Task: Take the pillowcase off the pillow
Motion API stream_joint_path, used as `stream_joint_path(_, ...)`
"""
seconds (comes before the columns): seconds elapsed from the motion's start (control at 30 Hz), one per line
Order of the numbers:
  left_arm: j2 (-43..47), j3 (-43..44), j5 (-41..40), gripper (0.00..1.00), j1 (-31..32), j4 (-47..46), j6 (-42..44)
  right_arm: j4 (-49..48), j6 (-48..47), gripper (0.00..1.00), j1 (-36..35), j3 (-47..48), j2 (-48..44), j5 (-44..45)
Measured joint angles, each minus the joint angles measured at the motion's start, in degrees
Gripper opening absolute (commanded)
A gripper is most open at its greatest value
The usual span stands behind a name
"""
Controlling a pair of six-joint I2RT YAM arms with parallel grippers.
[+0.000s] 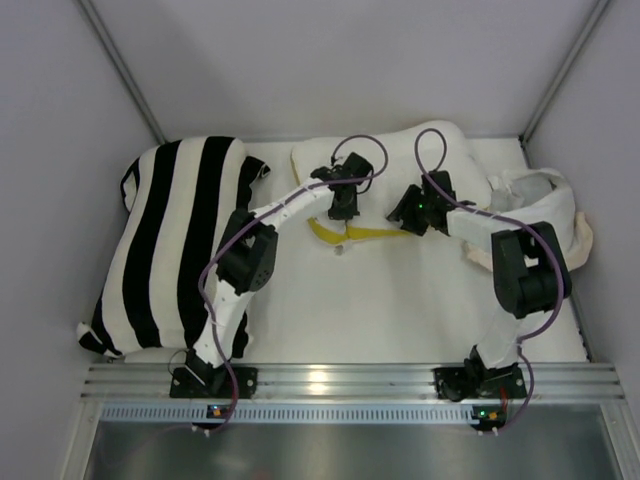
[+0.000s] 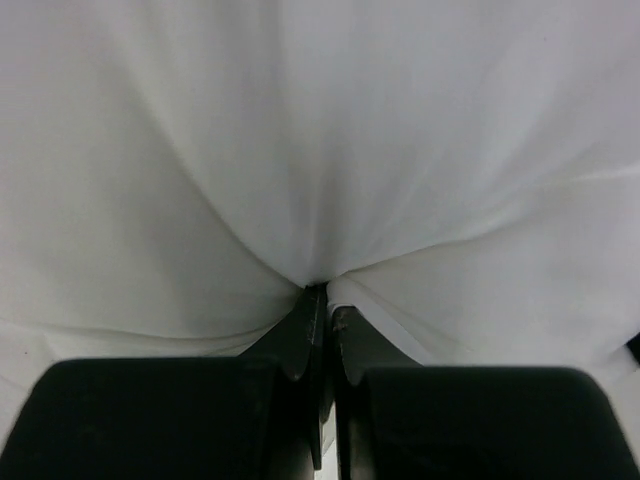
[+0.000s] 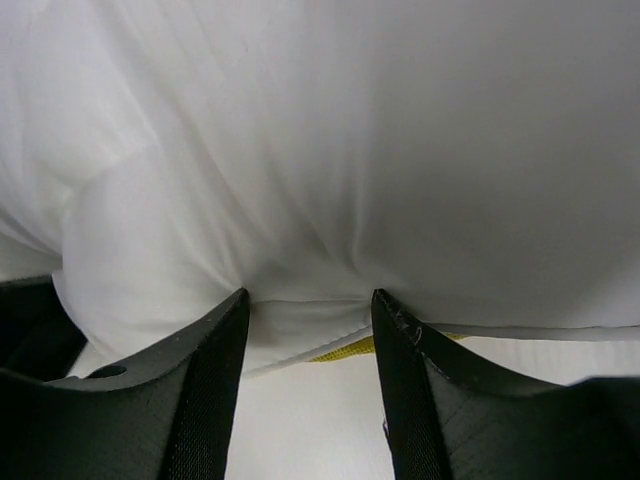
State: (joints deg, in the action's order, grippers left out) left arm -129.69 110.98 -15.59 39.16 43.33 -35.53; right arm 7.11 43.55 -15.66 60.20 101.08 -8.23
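The white pillow (image 1: 400, 155) lies at the back centre of the table, and its yellow band (image 1: 365, 236) shows along the near edge. My left gripper (image 1: 345, 212) is shut on a pinch of the pillow's white fabric (image 2: 330, 130), which puckers at the closed tips (image 2: 322, 292). My right gripper (image 1: 408, 218) grips the pillow's thick near edge (image 3: 350, 130) between its parted jaws (image 3: 310, 300), with the yellow band (image 3: 345, 350) just below. The cream, frilled pillowcase (image 1: 548, 205) lies crumpled at the right, partly under my right arm, with a little grey showing.
A large black-and-white striped cushion (image 1: 170, 240) fills the left side of the table. Grey walls (image 1: 60, 120) close in the left, back and right. A metal rail (image 1: 330, 380) with the arm bases runs along the near edge.
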Motion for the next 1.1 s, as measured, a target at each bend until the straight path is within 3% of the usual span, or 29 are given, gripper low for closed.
stream_joint_path(0.17,-9.77,16.55,6.47,0.00,-3.78,1.33,2.73,-1.95,0.70,0.50,3.10,0.22,0.57,-1.01)
stream_joint_path(0.3,-16.90,27.61,12.33,0.00,-4.35,-0.11,2.99,-3.08,1.73,0.50,9.53,0.07,1.42,-3.82)
stream_joint_path(0.5,-20.35,30.91,19.15,0.00,-3.74,-6.56,2.47,-2.16,2.14,0.50,21.22,-2.01,3.02,-7.15)
stream_joint_path(0.7,-20.57,30.05,22.86,0.01,-3.74,-9.99,2.36,-2.23,0.39,0.52,25.59,-2.03,3.02,-8.90)
stream_joint_path(0.8,-19.43,26.97,23.93,0.23,-3.76,-12.72,2.14,-2.23,-1.73,0.52,24.13,-2.21,2.40,-8.81)
stream_joint_path(0.83,-18.71,25.79,24.37,0.36,-3.76,-13.40,2.10,-2.03,-2.47,0.52,23.28,-2.58,1.84,-8.41)
stream_joint_path(0.87,-17.86,24.68,25.09,0.56,-3.76,-13.86,2.05,-1.49,-3.17,0.52,22.27,-3.04,0.85,-8.09)
stream_joint_path(1.1,-9.99,17.07,28.68,0.99,-1.79,-15.10,2.84,4.98,-7.43,0.53,14.64,-4.02,-14.21,-2.43)
